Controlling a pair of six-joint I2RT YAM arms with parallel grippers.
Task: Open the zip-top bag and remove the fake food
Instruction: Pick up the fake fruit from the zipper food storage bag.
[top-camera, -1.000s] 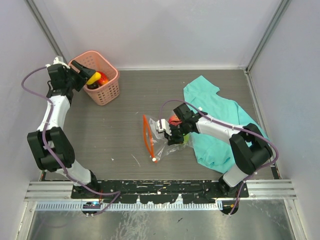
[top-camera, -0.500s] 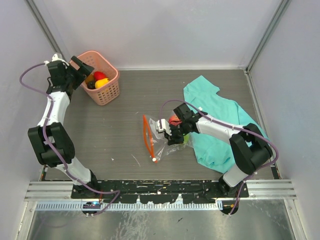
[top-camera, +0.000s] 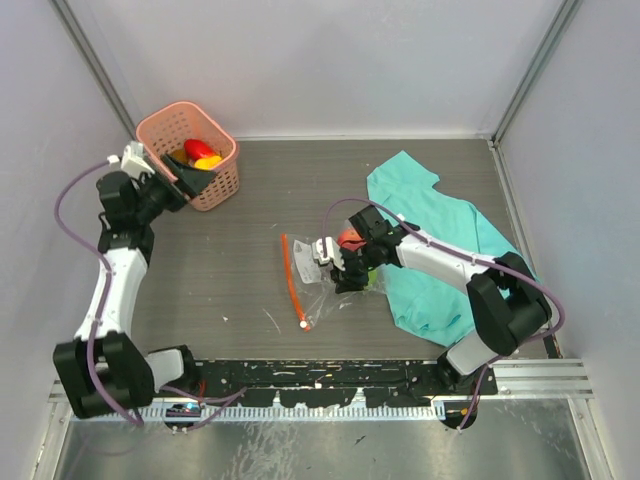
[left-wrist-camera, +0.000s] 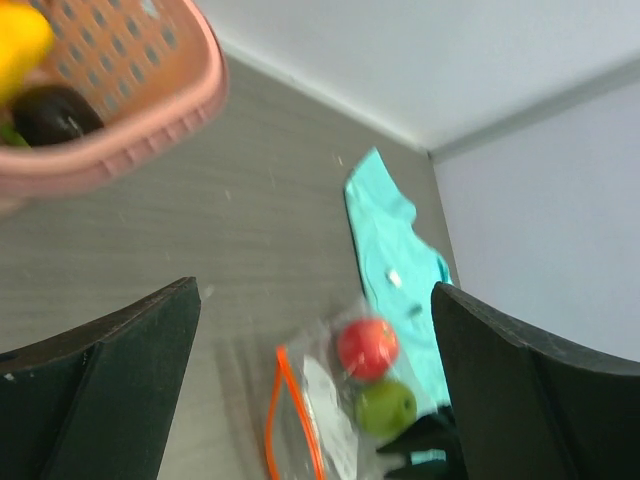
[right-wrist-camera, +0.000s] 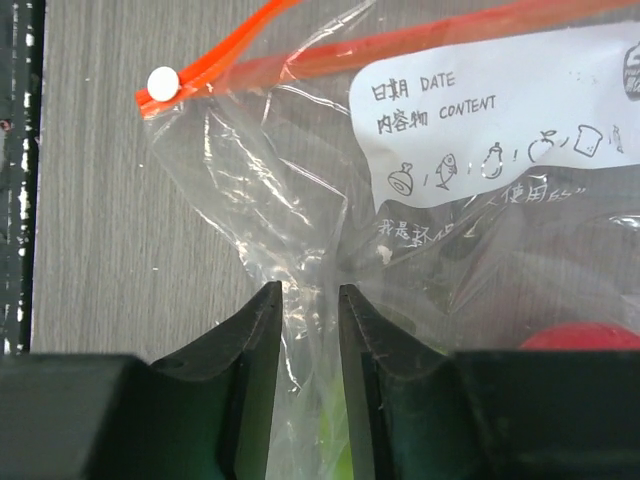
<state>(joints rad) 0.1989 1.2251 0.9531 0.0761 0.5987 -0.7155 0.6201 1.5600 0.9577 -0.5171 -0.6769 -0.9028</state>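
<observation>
Starting at the right gripper (right-wrist-camera: 305, 295), we see its fingers (right-wrist-camera: 250, 340) parted by a narrow slot, released rather than clenched. A crease of the zip-top bag (right-wrist-camera: 280, 200) runs loosely through the gap. Whether the film touches either pad we cannot tell.

Just beyond the tips the clear plastic fans out on the table (right-wrist-camera: 100, 200). Further ahead sits the bag's white label (right-wrist-camera: 500, 110). Past that is the red-orange zip strip (right-wrist-camera: 260, 70), its two halves splitting apart away from the white slider (right-wrist-camera: 160, 82). Inside the bag, close beside these fingers, lies the fake food (left-wrist-camera: 367, 347): a red piece with a green piece (left-wrist-camera: 386, 407) next to it.

The left gripper (left-wrist-camera: 315, 400) hangs over the table with its fingers (left-wrist-camera: 110, 390) spread wide, grasping nothing. Close ahead of one finger we find the pink basket (left-wrist-camera: 150, 110). It holds a yellow piece (left-wrist-camera: 20, 40) and a dark piece (left-wrist-camera: 50, 112), and the top view adds a red piece (top-camera: 197, 148). Well beyond these tips, framed between the two fingers, is the bag. The teal cloth (left-wrist-camera: 385, 240) lies just past it.
</observation>
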